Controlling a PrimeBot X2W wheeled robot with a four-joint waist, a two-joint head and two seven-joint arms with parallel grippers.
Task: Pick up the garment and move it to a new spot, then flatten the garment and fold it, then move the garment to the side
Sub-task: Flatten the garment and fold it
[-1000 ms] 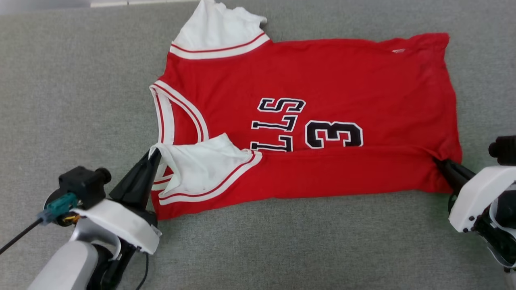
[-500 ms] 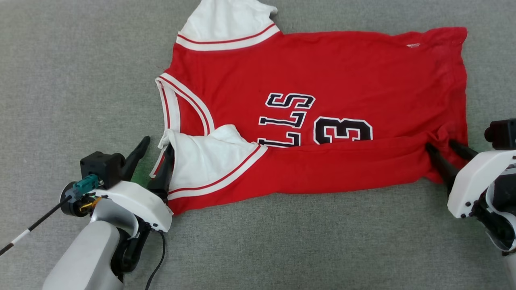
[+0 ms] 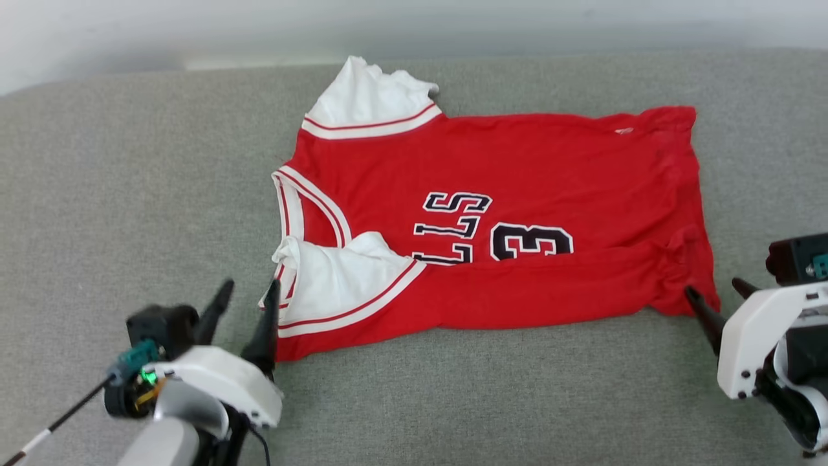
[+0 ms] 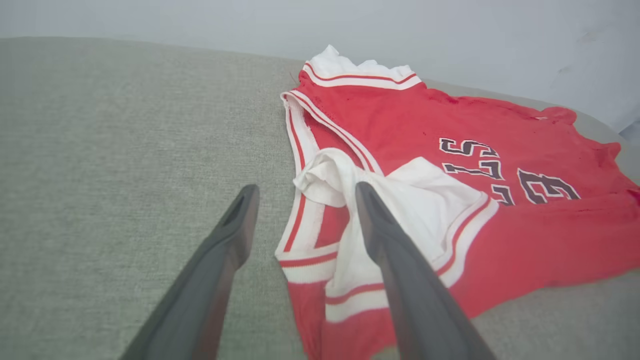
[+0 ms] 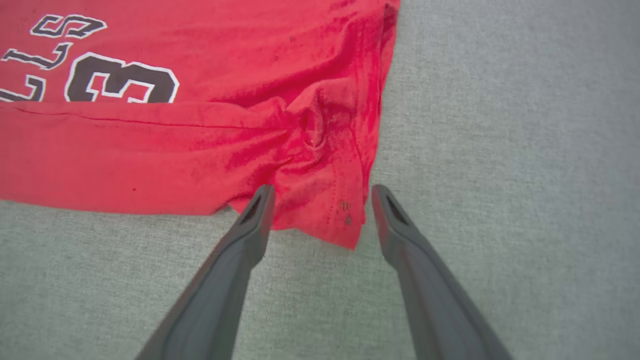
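Between our left gripper (image 3: pixel 250 289) and right gripper (image 3: pixel 713 289), we see the garment (image 3: pixel 517 162) lying flat, both grippers spread, red jersey with near edge folded over black lettering, white sleeve just beside our left gripper

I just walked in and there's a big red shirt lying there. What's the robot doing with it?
The robot is folding the garment, a red jersey lying spread on the grey cloth surface. Its near long edge is already folded over, hiding part of the lettering and number. The left pincer sits open by the white sleeve at the collar end, and the right pincer sits open at the hem corner. Neither is holding the shirt right now.
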